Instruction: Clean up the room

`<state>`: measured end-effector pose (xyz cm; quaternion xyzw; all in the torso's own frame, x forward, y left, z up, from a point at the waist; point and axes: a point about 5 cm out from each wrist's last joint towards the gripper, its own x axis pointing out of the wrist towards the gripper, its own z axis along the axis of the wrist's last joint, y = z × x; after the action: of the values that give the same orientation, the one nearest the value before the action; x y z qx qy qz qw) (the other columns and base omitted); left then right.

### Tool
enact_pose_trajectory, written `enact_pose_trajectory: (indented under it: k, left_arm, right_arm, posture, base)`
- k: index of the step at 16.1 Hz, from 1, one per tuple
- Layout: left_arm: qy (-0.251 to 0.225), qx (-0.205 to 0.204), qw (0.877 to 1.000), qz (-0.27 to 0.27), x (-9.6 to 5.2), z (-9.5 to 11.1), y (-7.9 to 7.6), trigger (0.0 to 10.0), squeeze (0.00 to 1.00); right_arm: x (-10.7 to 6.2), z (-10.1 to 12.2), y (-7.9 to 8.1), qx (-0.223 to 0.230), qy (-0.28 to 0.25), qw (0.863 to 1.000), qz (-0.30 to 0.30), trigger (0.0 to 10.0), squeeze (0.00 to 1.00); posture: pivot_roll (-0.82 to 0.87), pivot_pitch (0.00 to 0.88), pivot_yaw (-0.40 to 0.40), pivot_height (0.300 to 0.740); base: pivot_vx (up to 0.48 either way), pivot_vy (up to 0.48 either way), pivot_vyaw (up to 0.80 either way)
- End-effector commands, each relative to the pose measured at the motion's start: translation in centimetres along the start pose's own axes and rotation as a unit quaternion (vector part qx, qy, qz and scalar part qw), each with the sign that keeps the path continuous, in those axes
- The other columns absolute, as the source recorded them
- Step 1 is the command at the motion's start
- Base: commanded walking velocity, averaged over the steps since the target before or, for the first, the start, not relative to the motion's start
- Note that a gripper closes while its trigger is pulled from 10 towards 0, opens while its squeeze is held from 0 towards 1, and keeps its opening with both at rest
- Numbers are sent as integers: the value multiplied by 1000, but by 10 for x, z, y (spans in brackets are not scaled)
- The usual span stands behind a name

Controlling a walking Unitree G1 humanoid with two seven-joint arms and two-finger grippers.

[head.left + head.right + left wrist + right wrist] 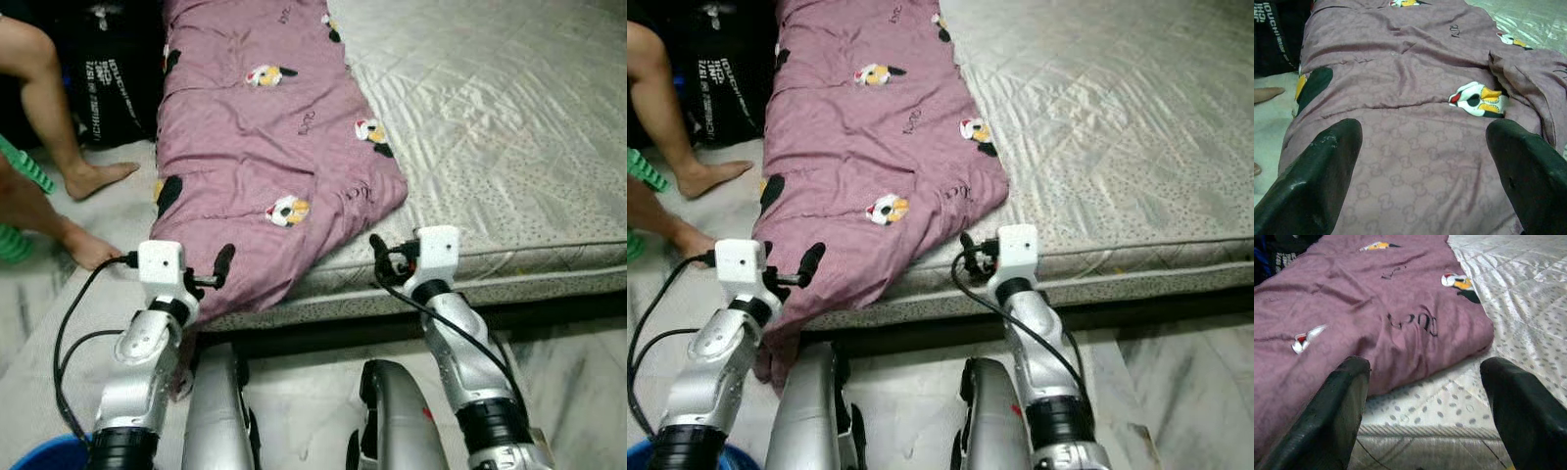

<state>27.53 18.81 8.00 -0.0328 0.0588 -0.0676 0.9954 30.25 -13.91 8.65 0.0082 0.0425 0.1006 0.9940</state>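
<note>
A mauve blanket (255, 147) printed with small cartoon birds lies along the left edge of the mattress (509, 137). Its long axis runs from the top centre of the head view down to the lower left, where its near end spills over the mattress edge and hangs toward the floor (294, 392). Its near right corner points out to the right, onto the bare quilted mattress.

The left gripper (1420, 161) hovers at the hanging near end, its 2 fingers (1312, 176) spread wide with blanket between and beyond them, grasping nothing. The right gripper (1425, 396) sits at the mattress edge just right of the blanket's corner, fingers also spread wide and holding nothing.

In the upper left of the head view a person's bare legs and feet (93, 176) stand on the floor just beside the blanket, one foot close to the left arm. A black bag (113, 83) sits behind them. A blue tub rim (44, 455) shows at the lower left corner.
</note>
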Motion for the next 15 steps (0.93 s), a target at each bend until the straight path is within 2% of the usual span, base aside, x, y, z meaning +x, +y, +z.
enact_pose_trajectory:
  k: [1, 6, 15]
  left_arm:
    - [-7, 0, 1000, -11, 1, 2, -4, 10000, 0]
    - [-9, -1, 1000, -11, 2, 3, -5, 10000, 0]
    - [20, 18, 1000, 10, 0, -2, 1, 10000, 0]
  right_arm:
    - [-2, 0, -6, -6, 1, 1000, -6, 10000, 0]
    - [-1, -1, -6, -9, 3, 1000, 0, 10000, 0]
    - [2, -7, -8, -5, 22, 1000, 9, 10000, 0]
  posture:
    - [-7, 142, -13, 582]
    - [-2, 138, -17, 582]
    - [33, 167, -6, 582]
  base:
    - [428, 0, 0]
    - [432, 0, 0]
    - [0, 0, 0]
